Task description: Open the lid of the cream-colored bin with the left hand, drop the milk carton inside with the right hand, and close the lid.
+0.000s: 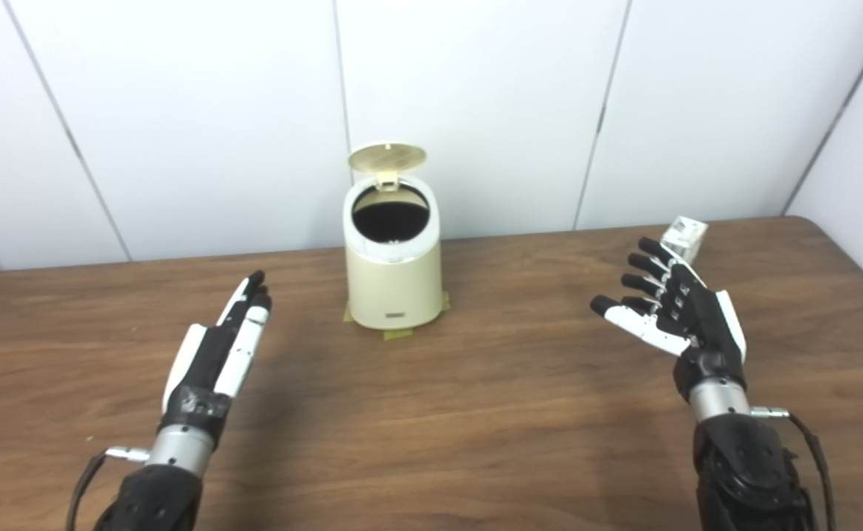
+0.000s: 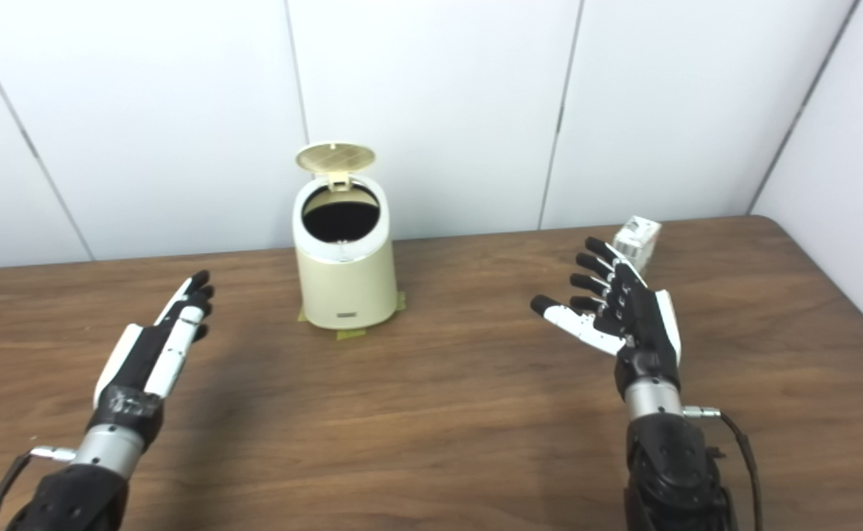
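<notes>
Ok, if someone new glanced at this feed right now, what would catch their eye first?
The cream-colored bin at the table's far middle, its lid standing open over a dark interior. Then the two open, empty robot hands: left robot hand and right robot hand, with the small milk carton just beyond the right one.

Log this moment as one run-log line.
lid: open | bin: upright | milk carton: on table, beyond right hand | left hand: open, empty | right hand: open, empty
</notes>
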